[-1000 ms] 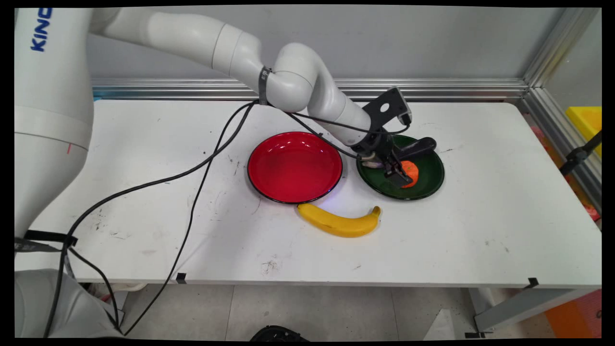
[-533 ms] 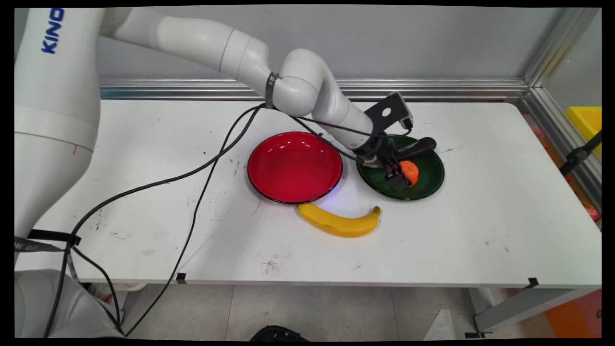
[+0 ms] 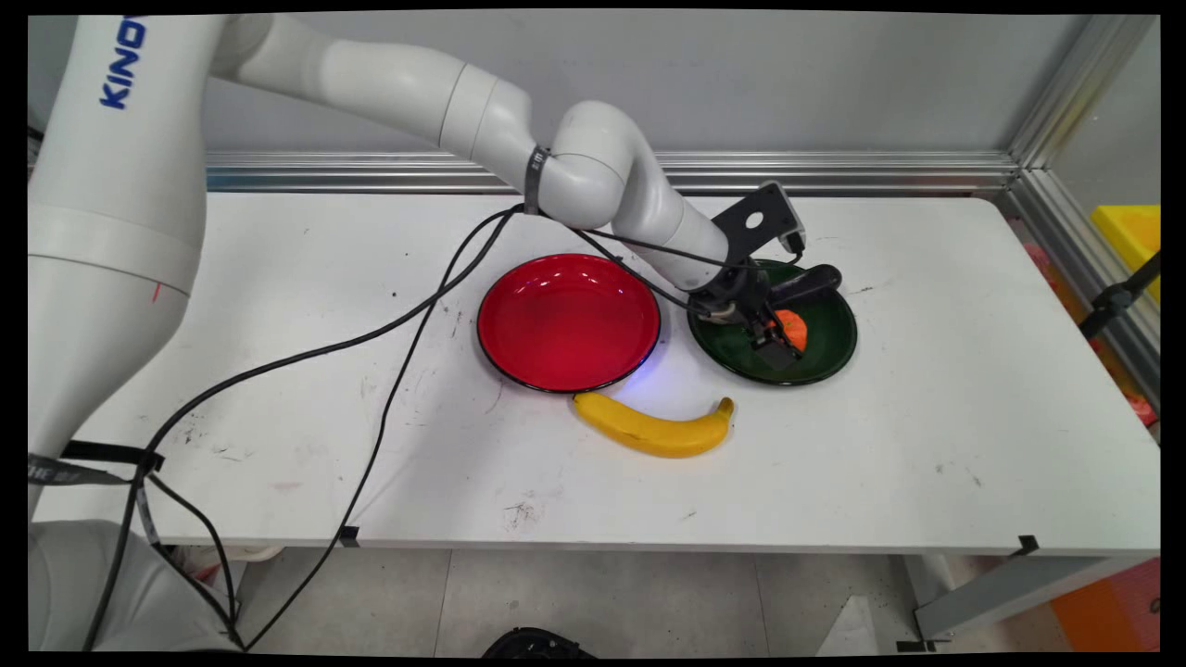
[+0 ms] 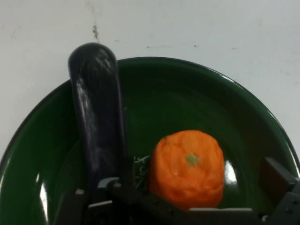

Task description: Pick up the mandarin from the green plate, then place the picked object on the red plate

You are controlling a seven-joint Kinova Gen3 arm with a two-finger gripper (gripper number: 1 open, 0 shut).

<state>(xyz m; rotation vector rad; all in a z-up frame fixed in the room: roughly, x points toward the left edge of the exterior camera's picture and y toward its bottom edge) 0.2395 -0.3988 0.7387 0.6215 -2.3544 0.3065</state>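
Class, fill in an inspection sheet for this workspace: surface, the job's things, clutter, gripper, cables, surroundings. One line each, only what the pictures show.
Surface: white table, scuffed and speckled with dark marks.
Job's things: green plate holding an orange and an eggplant; red plate beside it; banana on the table in front of both.
Clutter: nothing seen.
Gripper: gripper low in the green plate, open, its fingers either side of the orange.
Cables: black cables hang from the arm across the table.
Surroundings: grey wall, metal rail behind.
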